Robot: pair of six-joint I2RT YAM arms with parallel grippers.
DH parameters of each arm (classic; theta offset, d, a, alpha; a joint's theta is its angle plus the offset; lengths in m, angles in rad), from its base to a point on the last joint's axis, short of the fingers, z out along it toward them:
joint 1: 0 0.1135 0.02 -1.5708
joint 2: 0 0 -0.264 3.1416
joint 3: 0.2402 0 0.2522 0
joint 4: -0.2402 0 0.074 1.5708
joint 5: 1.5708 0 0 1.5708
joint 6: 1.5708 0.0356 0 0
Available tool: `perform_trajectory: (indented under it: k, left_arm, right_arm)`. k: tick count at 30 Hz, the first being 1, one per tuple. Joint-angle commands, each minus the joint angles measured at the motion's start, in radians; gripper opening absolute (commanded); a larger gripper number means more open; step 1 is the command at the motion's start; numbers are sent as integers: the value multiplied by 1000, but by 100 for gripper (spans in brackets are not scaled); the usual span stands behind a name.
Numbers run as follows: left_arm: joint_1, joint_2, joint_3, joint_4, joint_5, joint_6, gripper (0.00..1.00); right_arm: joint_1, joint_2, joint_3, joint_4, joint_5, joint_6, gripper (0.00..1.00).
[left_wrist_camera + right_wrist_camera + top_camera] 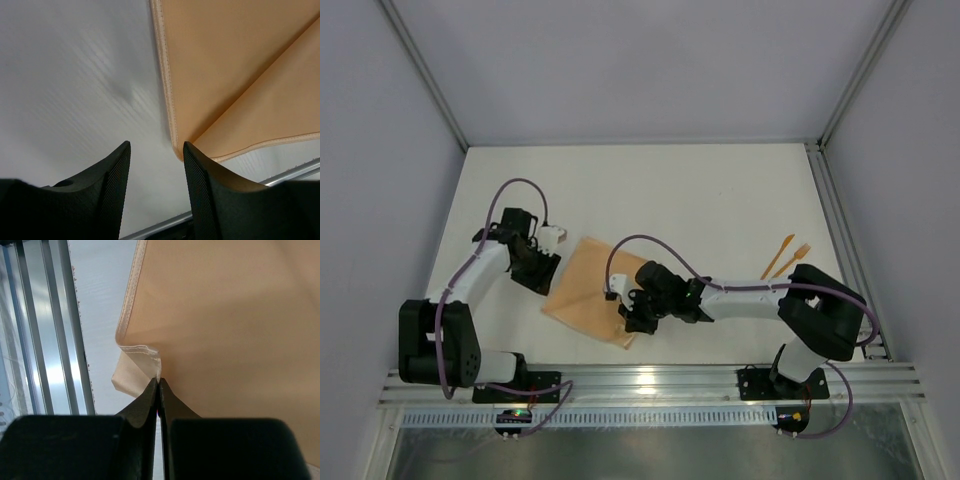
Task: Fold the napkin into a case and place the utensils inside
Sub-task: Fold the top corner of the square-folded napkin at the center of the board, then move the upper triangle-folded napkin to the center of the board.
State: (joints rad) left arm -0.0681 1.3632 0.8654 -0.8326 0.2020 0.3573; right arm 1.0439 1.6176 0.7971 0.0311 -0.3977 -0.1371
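The right arm stretches low towards the left, its right gripper point(159, 382) pressed shut on the stitched hem of the napkin point(592, 285) at a near corner. The cloth is smooth peach with a diagonal fold, and it lies on the white table point(720, 200). The left gripper point(156, 150) hovers at the cloth's left side, ribbed jaws spread and empty. The utensils point(788, 254) — thin orange plastic — lie well apart on the right, one of them a fork.

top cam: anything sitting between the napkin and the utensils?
In the top view, the right arm and its purple cable cross the stretch from the napkin to the utensils. Otherwise it is bare table.
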Motion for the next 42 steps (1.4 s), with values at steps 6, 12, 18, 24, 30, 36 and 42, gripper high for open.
perform_trajectory:
  k: [6,12,18,24,30,36,42]
  left_arm:
    - [-82,-7,8,-20,-2,23,49]
    - [-153,-1,-35,-3,-52,28,50]
    - [-168,5,-58,20,-82,23,50]
    - [-176,2,-63,26,-82,19,49]
    - [-177,-19,-68,23,-76,23,49]
    - [-177,-53,-63,-3,-53,31,49]
    - [-180,-124,-71,-29,-13,54,49]
  right_arm:
    - [31,-59,-62,85,11,-21,8]
    - [31,-65,-79,93,31,-21,20]
    - [33,-126,-91,44,60,-24,47]
    - [110,-304,-122,-68,118,-29,51]
    - [90,-368,-139,62,141,124,51]
    - [79,-136,-50,117,148,205,25]
    - [70,-45,-122,233,123,266,20]
